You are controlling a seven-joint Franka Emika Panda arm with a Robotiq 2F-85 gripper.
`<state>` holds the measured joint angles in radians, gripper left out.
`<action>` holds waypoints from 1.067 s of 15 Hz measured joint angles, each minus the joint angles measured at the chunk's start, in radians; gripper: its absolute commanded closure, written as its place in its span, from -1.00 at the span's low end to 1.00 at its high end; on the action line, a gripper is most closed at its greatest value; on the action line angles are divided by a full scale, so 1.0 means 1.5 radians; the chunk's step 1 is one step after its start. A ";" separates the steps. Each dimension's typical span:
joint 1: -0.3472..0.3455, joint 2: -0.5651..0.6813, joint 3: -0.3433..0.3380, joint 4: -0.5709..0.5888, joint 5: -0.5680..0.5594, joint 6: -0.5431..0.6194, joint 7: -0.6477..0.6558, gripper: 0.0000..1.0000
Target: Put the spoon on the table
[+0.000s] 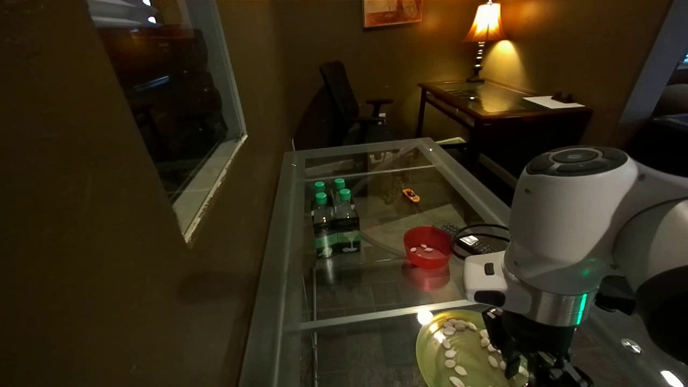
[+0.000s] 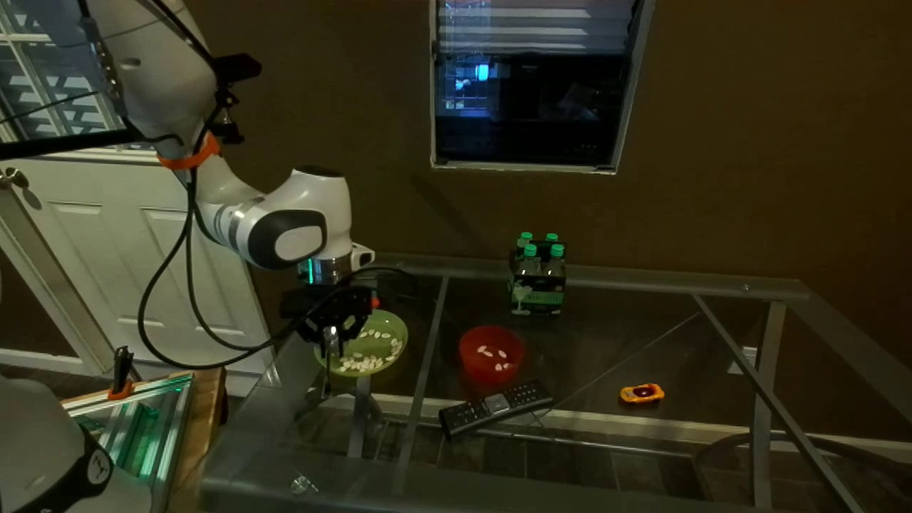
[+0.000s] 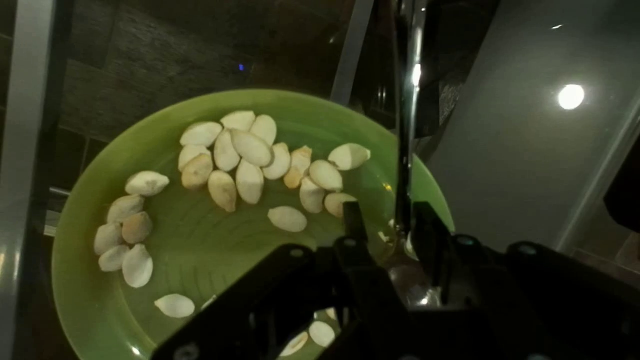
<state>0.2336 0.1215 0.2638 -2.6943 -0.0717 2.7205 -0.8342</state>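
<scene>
The glass-topped table [image 1: 269, 301] with its pale frame [image 2: 677, 281] bears a green plate [image 3: 235, 255] of pale food pieces. In the wrist view the spoon [image 3: 407, 125] looks dark and glossy, its handle running up over the plate's rim. Its bowl end lies low between my fingers, partly hidden. In an exterior view the spoon [image 2: 328, 374] shows as a thin line below the gripper [image 2: 336, 349]. My gripper [image 3: 389, 210] is over the plate, fingers a little apart around the spoon. The right finger is close beside its neck. Whether they press on it is unclear.
A red bowl [image 1: 427, 258] with a few pale pieces stands beyond the plate. A remote [image 2: 491, 410] lies beside the bowl. A pack of green-capped bottles [image 2: 538, 285] stands near the wall. An orange toy car [image 2: 641, 393] lies farther along.
</scene>
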 measured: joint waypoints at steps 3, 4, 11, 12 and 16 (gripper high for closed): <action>-0.007 0.008 0.006 0.005 0.002 0.000 -0.005 1.00; -0.008 0.010 0.008 0.006 0.002 0.000 -0.006 1.00; -0.012 -0.002 0.038 0.008 0.083 -0.004 0.008 0.95; -0.012 -0.011 0.042 0.008 0.097 -0.006 0.016 0.95; -0.014 -0.073 0.038 0.008 0.147 -0.035 0.030 0.95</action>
<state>0.2130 0.0125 0.3201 -2.6822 0.1490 2.6683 -0.7885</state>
